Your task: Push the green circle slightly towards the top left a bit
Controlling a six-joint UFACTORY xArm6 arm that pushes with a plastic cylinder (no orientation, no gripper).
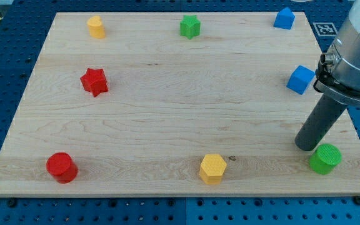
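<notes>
Tip (306, 147) of my rod, no jaws to open or close, sits on the wooden board (167, 112) just left of the green circle (325, 158), near-right corner, about touching. Blue cube (300, 79) farther back.

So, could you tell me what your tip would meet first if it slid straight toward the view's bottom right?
Probably the green circle: my tip sits just to its upper left, nearly touching it, though the gap is hard to judge.
</notes>
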